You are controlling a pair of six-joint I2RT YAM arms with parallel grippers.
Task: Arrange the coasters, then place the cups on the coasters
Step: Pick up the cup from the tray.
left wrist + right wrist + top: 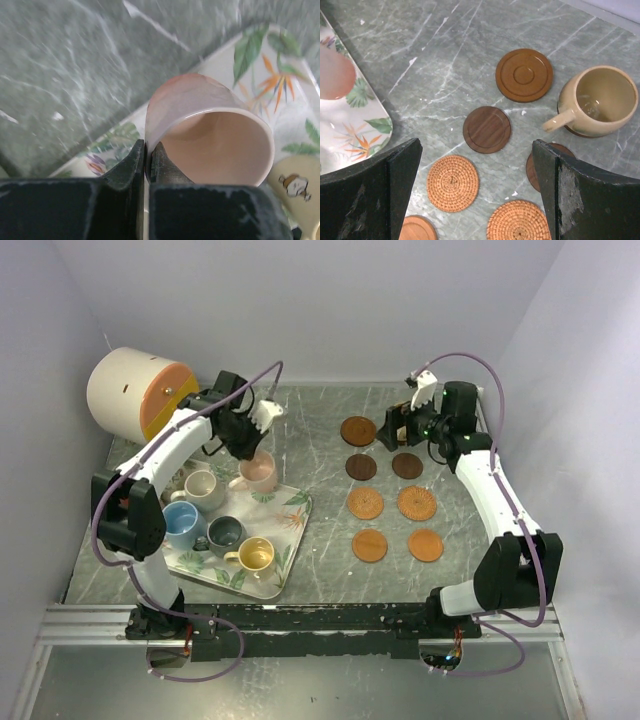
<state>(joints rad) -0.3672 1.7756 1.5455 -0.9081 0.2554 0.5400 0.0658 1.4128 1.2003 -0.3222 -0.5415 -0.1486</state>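
Note:
My left gripper [148, 150] is shut on the wall of the pink cup [215, 150], one finger inside the rim and one outside. That cup [260, 473] hangs over the far end of the leaf-print tray [295, 515], as my left gripper [252, 452] lifts it away. Several coasters [365, 503] lie in two rows right of the tray. My right gripper [476, 147] hangs open above them, over a dark coaster [487, 129] and a woven one [452, 182]. A tan cup [597, 100] sits on a dark coaster at the far right of that view.
On the tray stand a cream cup [205, 488], a light blue cup [182, 523], a dark grey cup [225, 533] and a yellow cup [255, 557]. A big white-and-orange cylinder [135, 392] lies at the back left. Walls close in the table on three sides.

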